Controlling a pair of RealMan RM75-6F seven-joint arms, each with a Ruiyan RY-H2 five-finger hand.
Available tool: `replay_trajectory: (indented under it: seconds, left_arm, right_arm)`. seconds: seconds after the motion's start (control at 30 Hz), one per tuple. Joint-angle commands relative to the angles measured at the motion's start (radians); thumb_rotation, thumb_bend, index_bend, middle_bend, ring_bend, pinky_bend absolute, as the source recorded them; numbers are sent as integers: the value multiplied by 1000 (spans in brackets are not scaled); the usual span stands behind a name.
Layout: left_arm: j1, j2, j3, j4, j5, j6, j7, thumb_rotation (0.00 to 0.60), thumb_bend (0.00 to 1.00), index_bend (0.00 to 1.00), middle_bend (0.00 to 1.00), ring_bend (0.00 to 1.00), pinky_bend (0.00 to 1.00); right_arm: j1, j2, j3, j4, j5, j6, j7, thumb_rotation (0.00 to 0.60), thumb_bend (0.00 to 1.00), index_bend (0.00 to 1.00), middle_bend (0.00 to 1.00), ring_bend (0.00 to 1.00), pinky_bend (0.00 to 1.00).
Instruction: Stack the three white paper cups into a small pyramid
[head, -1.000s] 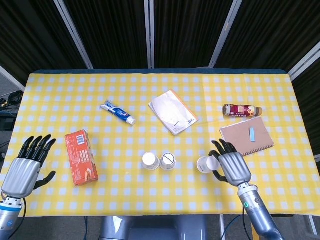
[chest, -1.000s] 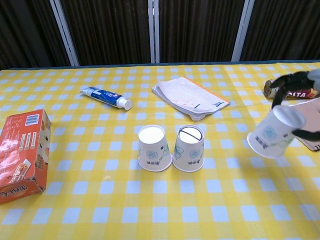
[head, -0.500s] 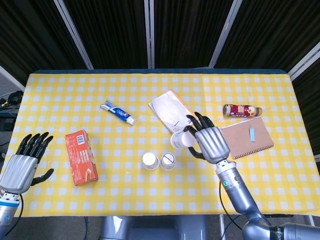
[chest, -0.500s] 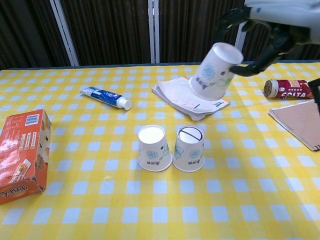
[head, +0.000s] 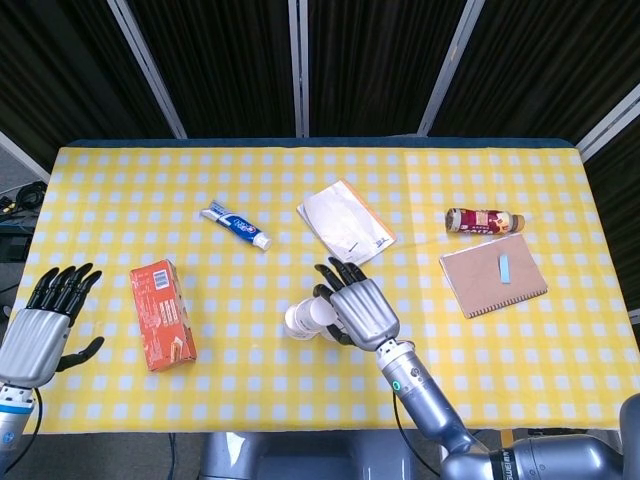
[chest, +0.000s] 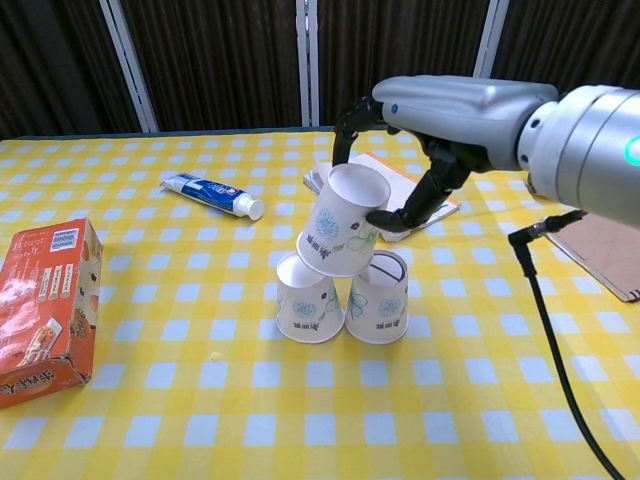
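- Head view: the right robot hand (head: 362, 311) was over the middle of the yellow checked table (head: 560, 340), fingers wrapped around a white paper cup. Only part of the cup group (head: 304, 318) showed, at the hand's left edge.
- The left robot hand (head: 35, 330) hung off the table's left edge, fingers spread and holding nothing.
- An orange box (head: 162, 314) lay left of the cups; a toothpaste tube (head: 235, 226) and a white packet (head: 346, 224) lay further back; a bottle (head: 485, 220) lay on its side just behind a brown notebook (head: 493, 275) on the right.
- Chest view: two base cups, the left one (chest: 307, 299) and the right one (chest: 379, 298), stood upside down side by side, touching.
- The held cup (chest: 343, 220) was tilted, its open mouth resting on or just above the left base cup's bottom, pinched by the right robot hand (chest: 445, 125).
- The orange box (chest: 43, 308), toothpaste tube (chest: 212, 194) and notebook (chest: 600, 247) showed here too.
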Motion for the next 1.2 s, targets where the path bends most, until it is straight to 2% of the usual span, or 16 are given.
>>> replay_trajectory:
  seconds: [0.03, 0.8, 1.2]
  left_arm:
    - [2, 0, -2, 0, 2, 1, -2, 600, 248, 0, 0, 0, 0]
    - [3, 1, -12, -6, -5, -27, 9, 600, 248, 0, 0, 0, 0]
    - [5, 2, -17, -7, -7, -32, 9, 600, 248, 0, 0, 0, 0]
  right_arm:
    - [5, -3, -6, 2, 3, 10, -1, 600, 291, 457, 110, 0, 161]
    - [37, -31, -45, 32, 16, 31, 24, 600, 288, 451, 103, 0, 148]
    - [48, -48, -62, 36, 26, 45, 19, 600, 199, 320, 44, 0, 135]
